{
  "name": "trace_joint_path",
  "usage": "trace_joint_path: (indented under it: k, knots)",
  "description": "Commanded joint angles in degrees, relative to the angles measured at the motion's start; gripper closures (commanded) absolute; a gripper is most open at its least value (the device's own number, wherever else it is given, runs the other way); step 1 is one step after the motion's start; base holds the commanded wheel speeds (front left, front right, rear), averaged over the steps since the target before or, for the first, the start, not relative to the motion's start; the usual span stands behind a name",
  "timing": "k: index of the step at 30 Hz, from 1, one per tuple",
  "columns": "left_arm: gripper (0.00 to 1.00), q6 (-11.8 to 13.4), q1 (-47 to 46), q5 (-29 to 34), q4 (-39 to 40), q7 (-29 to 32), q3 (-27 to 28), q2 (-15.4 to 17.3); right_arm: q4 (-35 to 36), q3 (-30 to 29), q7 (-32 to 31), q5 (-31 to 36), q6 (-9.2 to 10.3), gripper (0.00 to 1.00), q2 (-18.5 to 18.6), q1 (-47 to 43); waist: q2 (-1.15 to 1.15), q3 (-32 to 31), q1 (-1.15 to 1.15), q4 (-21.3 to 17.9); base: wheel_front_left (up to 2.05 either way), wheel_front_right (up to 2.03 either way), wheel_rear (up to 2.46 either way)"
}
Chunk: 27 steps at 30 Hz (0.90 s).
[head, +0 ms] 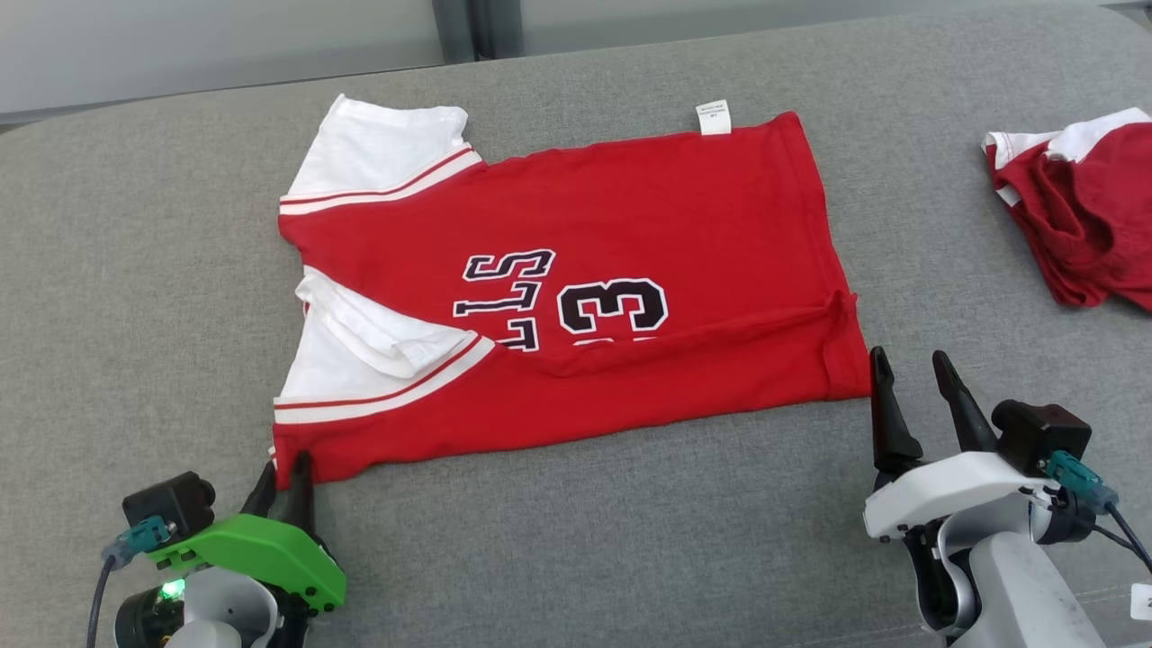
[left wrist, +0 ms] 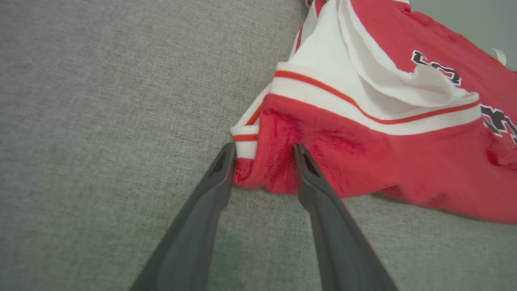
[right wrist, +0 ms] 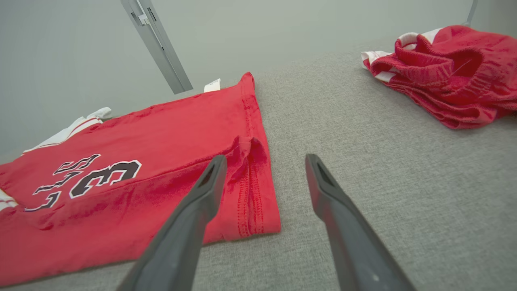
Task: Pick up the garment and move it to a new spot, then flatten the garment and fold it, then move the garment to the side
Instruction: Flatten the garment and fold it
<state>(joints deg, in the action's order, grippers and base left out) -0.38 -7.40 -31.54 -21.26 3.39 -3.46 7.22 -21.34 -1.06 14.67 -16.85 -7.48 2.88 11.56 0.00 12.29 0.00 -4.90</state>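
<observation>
"Starting at the left, what did the left gripper point(head: 286, 468) have?" asked the operator.

"Its arm sat low at the near-left corner of the garment point(head: 585, 207). The fingers pointed away from the robot and tipped down to the grey surface point(head: 135, 270). The 2 fingers point(left wrist: 323, 202) straddled the red corner just below the white sleeve point(head: 360, 360) and its trim. They were partly drawn in, with cloth bunched between them, but I could not tell whether they had truly pinched it."

"And the garment itself?"

"It lay spread across the middle of the surface, sleeves to the left and hem to the right. The near edge was apparently folded up over part of the print beside the 3 point(head: 612, 306). I judged it light, thin and limp. It would sag and slide, not hold a shape, so both near corners looked like the places to take it, low down and catching every layer."

"The right side?"

"The right gripper point(head: 909, 360) hovered released at the near-right hem corner, jaws wide. 1 finger was over the stitched hem and the other over bare surface, touching nothing that I could see. A second crumpled red garment point(head: 1080, 198) lay well apart, far right."
</observation>
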Motion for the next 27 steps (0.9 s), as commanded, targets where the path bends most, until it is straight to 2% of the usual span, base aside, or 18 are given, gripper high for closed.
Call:
trace_joint_path:
  k: [1, 9, 18, 19, 20, 21, 24, 26, 27]
  knots:
    - [1.0, -0.3, -1.0, 0.1, 0.2, -0.7, 0.1, 0.1, -0.7, -0.1, -0.4, 0.6, -0.01, 0.0, 0.0, 1.0, 0.0, 0.1, 0.0, 0.2, 0.0, 0.0, 0.0]
    - [1.0, -0.2, -1.7, 0.8, 5.0, -3.8, 0.2, 0.5, -7.8, -1.4, -3.9, 2.8, -0.01, 0.0, 0.0, 4.9, 0.0, 0.7, 0.0, 2.0, 0.0, 0.0, 0.0]
    - [1.0, 0.2, -0.6, 1.6, 9.0, -3.8, -1.1, 0.5, -15.3, 0.6, -9.2, 3.6, -0.01, 0.0, 0.0, 6.3, 0.0, 0.6, 0.0, 3.9, 0.0, 0.0, 0.0]
    - [1.0, 0.3, -0.4, 1.7, 9.2, -3.9, -1.1, 0.5, -15.5, 0.7, -9.4, 3.6, -0.01, 0.06, -0.1, 6.3, 0.0, 0.6, 0.0, 3.9, 0.0, 0.0, 0.0]
    - [1.0, 0.3, -0.2, 1.8, 9.5, -4.0, -1.2, 0.6, -15.5, 0.9, -9.6, 3.5, -0.01, 0.17, -0.1, 6.3, 0.0, 0.5, 0.0, 4.0, 0.0, 0.0, 0.0]
    - [1.0, 0.3, 0.0, 1.8, 9.8, -4.1, -1.2, 0.6, -15.5, 1.2, -9.9, 3.4, -0.01, 0.38, -0.1, 6.2, 0.0, 0.5, 0.0, 3.9, 0.0, 0.0, 0.0]
    - [1.0, 0.6, 0.5, 1.9, 11.2, -4.5, -1.2, 0.6, -14.6, 1.4, -10.2, 3.2, -0.01, 0.73, -0.1, 5.8, 0.0, 0.3, 0.0, 3.7, 0.0, 0.0, 0.0]
    - [1.0, 0.8, 0.8, 2.0, 12.2, -4.7, -1.0, 0.9, -13.4, 1.0, -9.8, 3.0, -0.01, 1.0, 0.0, 5.5, 0.0, 0.1, 0.0, 3.5, 0.0, 0.0, 0.0]
    - [1.0, 0.9, 1.1, 2.0, 12.8, -4.9, -0.9, 1.1, -12.7, 0.7, -9.6, 2.9, -0.01, 1.0, 0.1, 5.4, 0.0, 0.0, 0.0, 3.3, 0.0, 0.0, 0.0]
